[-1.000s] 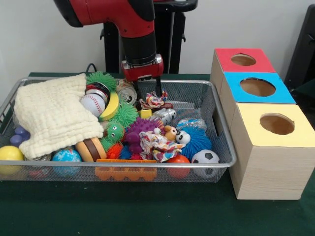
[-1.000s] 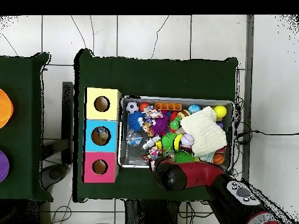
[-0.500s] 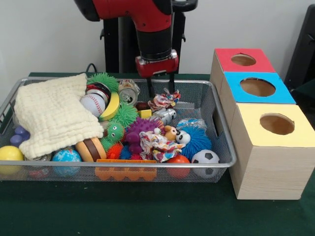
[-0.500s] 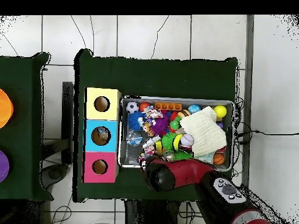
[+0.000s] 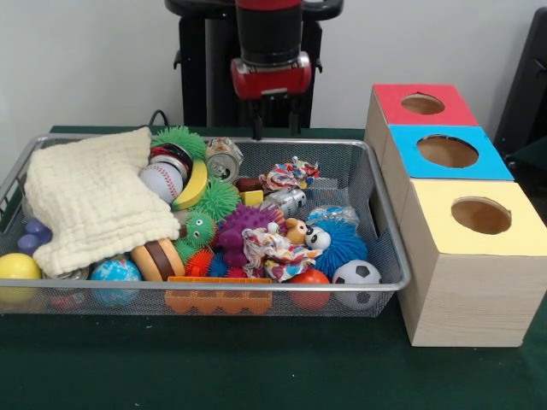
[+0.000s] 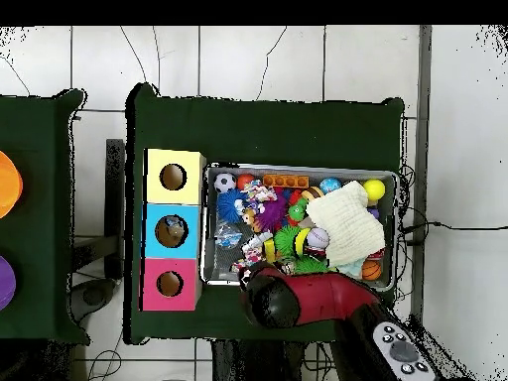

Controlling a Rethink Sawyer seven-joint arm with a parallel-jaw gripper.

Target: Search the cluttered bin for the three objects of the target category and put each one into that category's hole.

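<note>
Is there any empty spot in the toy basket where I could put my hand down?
One bare patch of mesh floor shows in the basket: the back corner nearest the red box, behind the rope toy. From the cloth across to the soccer ball, toys are packed tight. The green tabletop in front of the basket is open.

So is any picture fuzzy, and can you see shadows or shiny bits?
Front view: mostly sharp, with even light; the metal can and the wire bin rim glint a little, and soft shadow lies under the boxes. Overhead view: everything sits small, so the toys blur together, and the arm hides the gripper.
</note>
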